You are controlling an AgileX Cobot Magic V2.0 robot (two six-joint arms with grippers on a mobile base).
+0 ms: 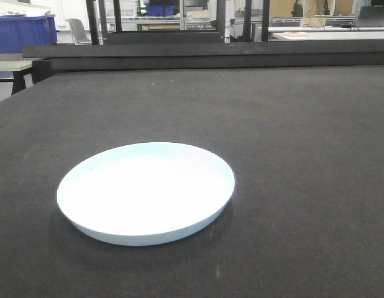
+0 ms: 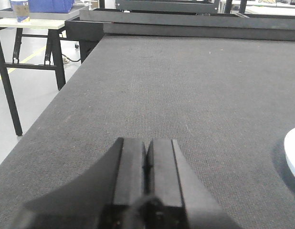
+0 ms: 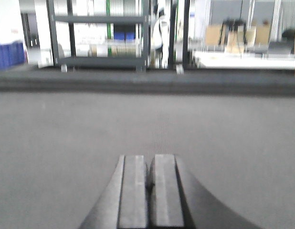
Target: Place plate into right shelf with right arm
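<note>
Front-facing view: shows the plate [image 1: 145, 192] lying flat and right way up on the dark textured table mat [image 1: 291, 124], left of centre and towards the near side, with nothing touching it. Shows neither gripper here. Probably stiff and fairly light; could be plastic or ceramic, cannot tell which, so best treated as breakable if knocked against metal. Looks smooth and glossy, so likely slippery between black fingers. Sits low on the mat, leaving little room to get underneath. Best taken at the raised rim on its right-hand side, one finger inside and one outside.

Left wrist view: shows the left gripper [image 2: 146, 162] clenched, pads pressed together with nothing between, low over the mat. Catches only a sliver of the plate at the right edge, well apart from the fingers. Beyond, a side table [image 2: 33, 24] carrying a blue bin [image 2: 42, 5].

Right wrist view: blurred. Shows the right gripper [image 3: 151, 191] likewise closed and holding nothing, above the mat, with no plate in sight. Far behind, a grey shelving rack [image 3: 97, 38]; cannot tell whether this is the target shelf.
</note>
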